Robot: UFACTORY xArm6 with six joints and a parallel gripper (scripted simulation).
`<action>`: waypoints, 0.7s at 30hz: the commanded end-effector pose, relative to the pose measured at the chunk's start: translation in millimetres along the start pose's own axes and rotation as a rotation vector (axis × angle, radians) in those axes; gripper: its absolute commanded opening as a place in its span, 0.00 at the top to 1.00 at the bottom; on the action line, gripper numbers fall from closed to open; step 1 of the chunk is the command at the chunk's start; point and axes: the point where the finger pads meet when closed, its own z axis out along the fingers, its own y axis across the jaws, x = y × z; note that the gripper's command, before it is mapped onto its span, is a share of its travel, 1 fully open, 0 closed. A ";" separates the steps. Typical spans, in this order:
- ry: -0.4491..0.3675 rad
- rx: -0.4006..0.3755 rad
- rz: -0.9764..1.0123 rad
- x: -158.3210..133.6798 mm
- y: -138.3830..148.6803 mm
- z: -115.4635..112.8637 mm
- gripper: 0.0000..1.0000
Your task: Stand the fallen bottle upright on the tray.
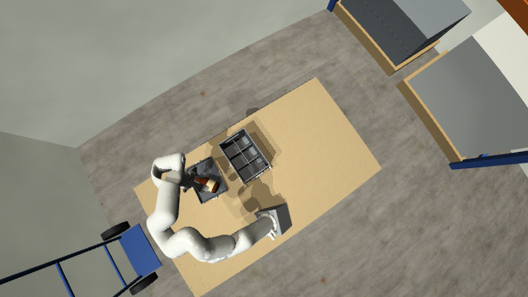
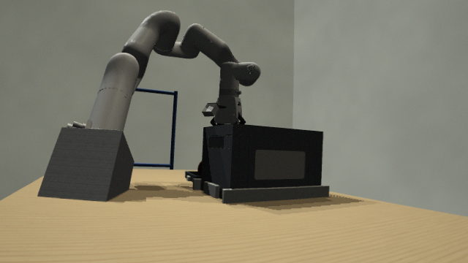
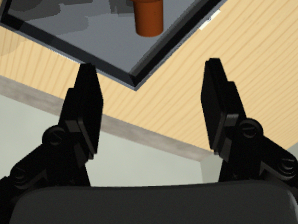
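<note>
A brown bottle (image 1: pixel 207 183) lies on its side on the grey tray (image 1: pixel 209 176), its neck pointing toward my gripper. My gripper (image 3: pixel 150 79) is open and empty, hanging above the table just off the tray's corner near the bottle's neck. In the overhead view the gripper (image 1: pixel 189 180) is at the tray's left edge. In the low side view the gripper (image 2: pixel 227 118) is just behind the crate's top, and the bottle is almost wholly hidden.
The dark crate (image 1: pixel 245 155) with several compartments stands beside the tray; it also shows in the low side view (image 2: pixel 263 162). The arm's grey base block (image 1: pixel 276 219) stands near the table's front edge. A blue hand truck (image 1: pixel 103 260) is on the floor to the left.
</note>
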 end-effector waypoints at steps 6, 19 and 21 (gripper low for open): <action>-0.003 0.001 -0.001 -1.4 -0.4 33.8 0.35; -0.003 0.001 -0.001 -1.6 -0.5 64.0 0.35; -0.003 0.001 -0.001 -1.7 -0.5 67.2 0.35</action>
